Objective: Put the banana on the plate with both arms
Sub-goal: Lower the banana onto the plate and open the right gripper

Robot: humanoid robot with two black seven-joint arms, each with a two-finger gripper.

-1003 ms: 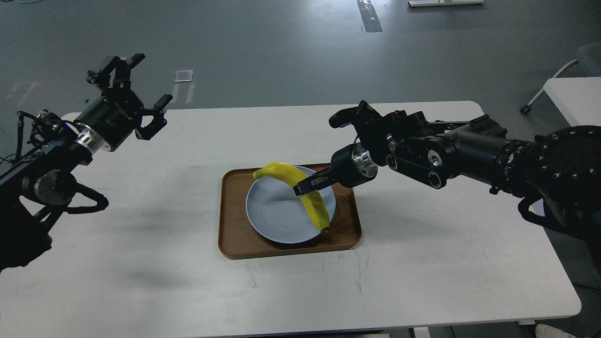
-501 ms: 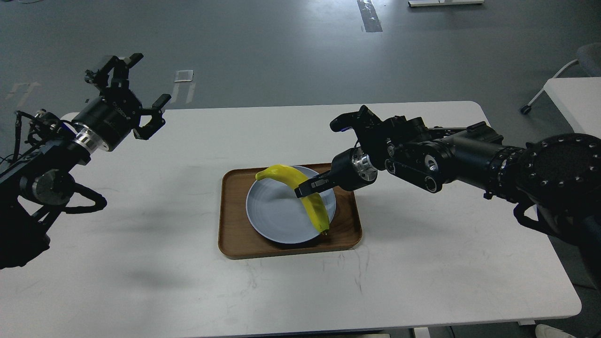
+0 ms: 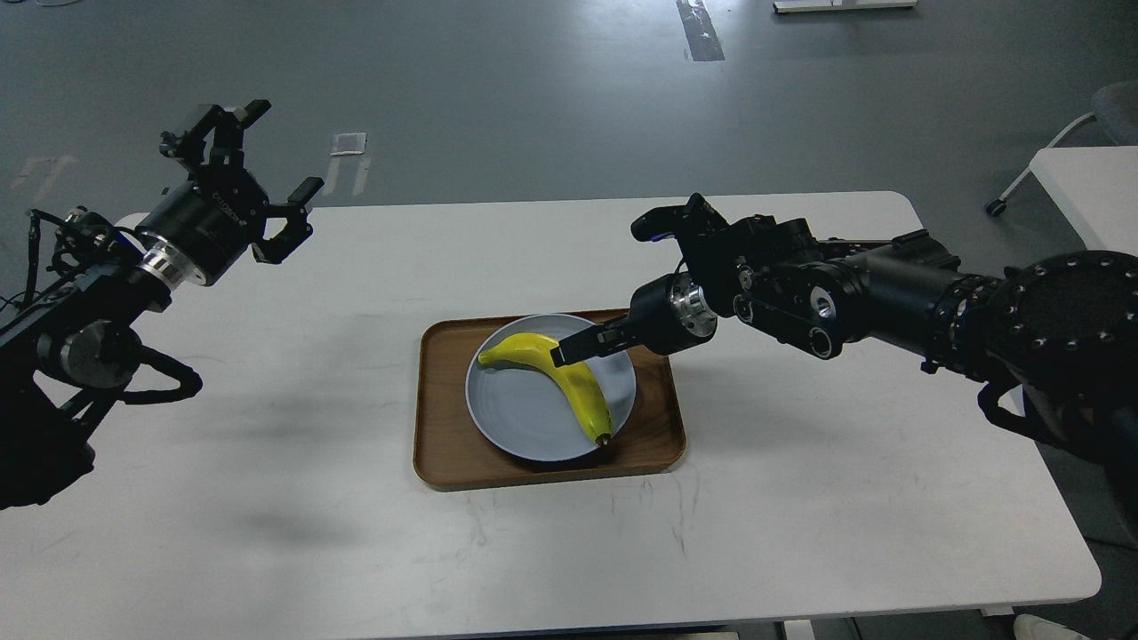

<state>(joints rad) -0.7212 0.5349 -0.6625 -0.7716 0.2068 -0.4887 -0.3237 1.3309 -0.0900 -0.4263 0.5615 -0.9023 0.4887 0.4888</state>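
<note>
The yellow banana (image 3: 569,378) lies flat on the pale blue-grey plate (image 3: 520,418), stem end to the left and dark tip at the plate's front right. My right gripper (image 3: 573,349) comes in from the right and hovers just above the banana's middle. Its fingers (image 3: 562,355) overlap the banana's upper edge, and it looks open, no longer carrying the fruit. My left gripper (image 3: 262,160) is open and empty, raised high over the table's far left corner, well away from the plate.
The plate sits in a rectangular brown wood-grain tray (image 3: 440,444) at the middle of the white table (image 3: 800,498). Another white table (image 3: 1080,182) and a chair leg stand at the far right, with grey floor beyond.
The banana has dropped from a raised, tilted hold to lie flat on the plate. My right gripper has let it go and risen slightly. The left arm has barely moved.
</note>
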